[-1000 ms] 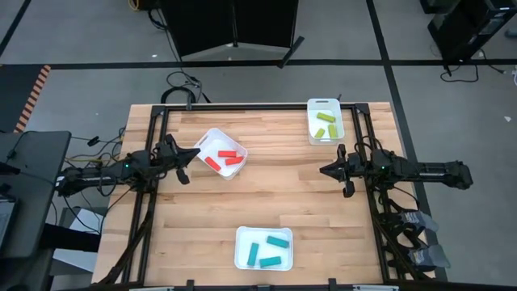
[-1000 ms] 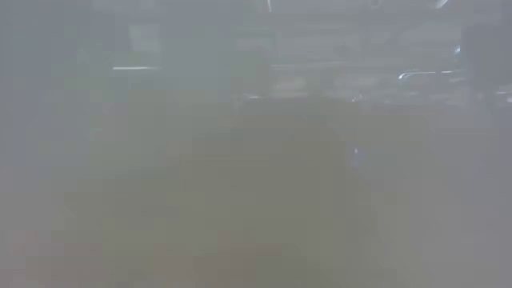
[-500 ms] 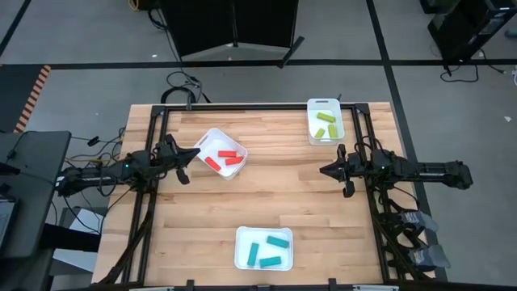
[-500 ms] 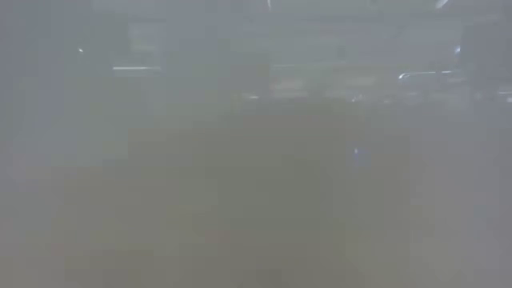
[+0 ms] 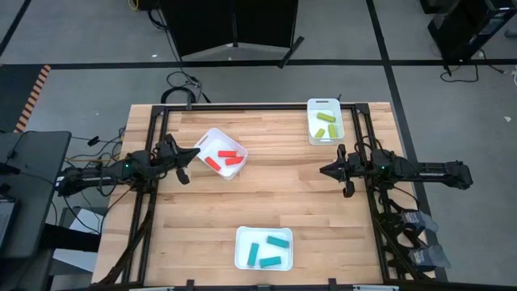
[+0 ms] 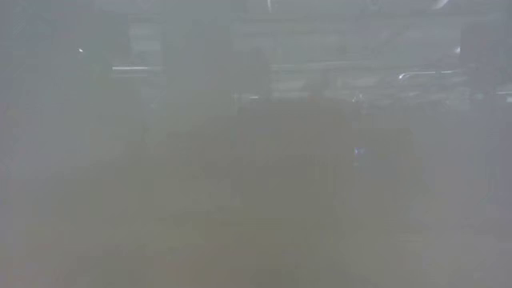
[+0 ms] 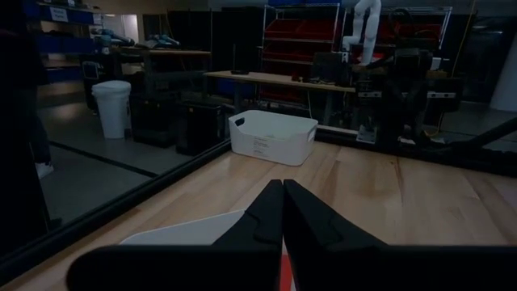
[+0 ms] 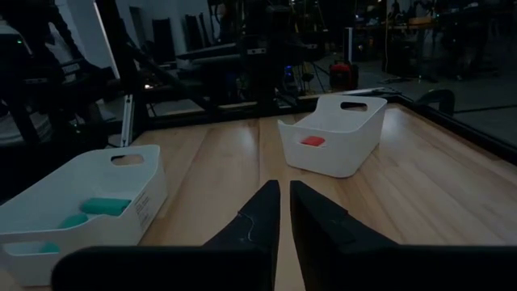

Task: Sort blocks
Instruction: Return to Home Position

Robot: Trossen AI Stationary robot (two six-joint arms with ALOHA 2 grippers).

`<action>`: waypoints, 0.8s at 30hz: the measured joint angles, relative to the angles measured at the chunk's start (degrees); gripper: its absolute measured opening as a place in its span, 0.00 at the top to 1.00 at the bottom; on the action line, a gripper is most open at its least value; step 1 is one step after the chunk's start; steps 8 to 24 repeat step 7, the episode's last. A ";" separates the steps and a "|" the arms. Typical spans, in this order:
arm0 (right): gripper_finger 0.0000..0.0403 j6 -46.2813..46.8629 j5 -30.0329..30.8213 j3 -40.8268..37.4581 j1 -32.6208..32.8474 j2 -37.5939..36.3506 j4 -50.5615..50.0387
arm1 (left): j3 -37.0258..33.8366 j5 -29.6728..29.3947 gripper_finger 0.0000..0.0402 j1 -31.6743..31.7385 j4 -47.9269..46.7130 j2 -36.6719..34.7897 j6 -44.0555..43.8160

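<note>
- Left pincer (image 5: 194,152): narrow, fingers together, empty; at the desk's (image 5: 266,194) left side, just beside the tray (image 5: 212,137) of red blocks (image 5: 224,157).
- Right pincer (image 5: 325,170): narrow, empty, at the right side.
- Green blocks (image 5: 325,123) lie in the far right tray (image 5: 323,102).
- Teal blocks (image 5: 266,249) lie in the near middle tray (image 5: 242,234).

Sorted by colour into separate white trays (image 5: 208,144).
Lying flat and askew: three red-orange blocks (image 5: 232,152) at the table's far left, three yellow-green blocks (image 5: 325,118) at the far right corner, three teal blocks (image 5: 279,242) at the near edge, centre.
</note>
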 joint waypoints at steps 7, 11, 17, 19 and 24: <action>0.89 0.00 0.00 0.00 0.00 0.00 0.00 | -0.02 0.00 0.96 0.00 0.00 0.00 -0.01; 0.89 0.00 0.00 0.00 0.00 0.00 0.00 | -0.02 0.00 0.96 0.00 0.00 0.00 -0.01; 0.89 0.00 0.00 0.00 0.00 0.00 0.00 | -0.02 0.00 0.96 0.00 0.00 0.00 -0.01; 0.89 0.00 0.00 0.00 0.00 0.00 0.00 | -0.02 0.00 0.96 0.00 0.00 0.00 -0.01; 0.89 0.00 0.00 0.00 0.00 0.00 0.00 | -0.02 0.00 0.96 0.00 0.00 0.00 -0.01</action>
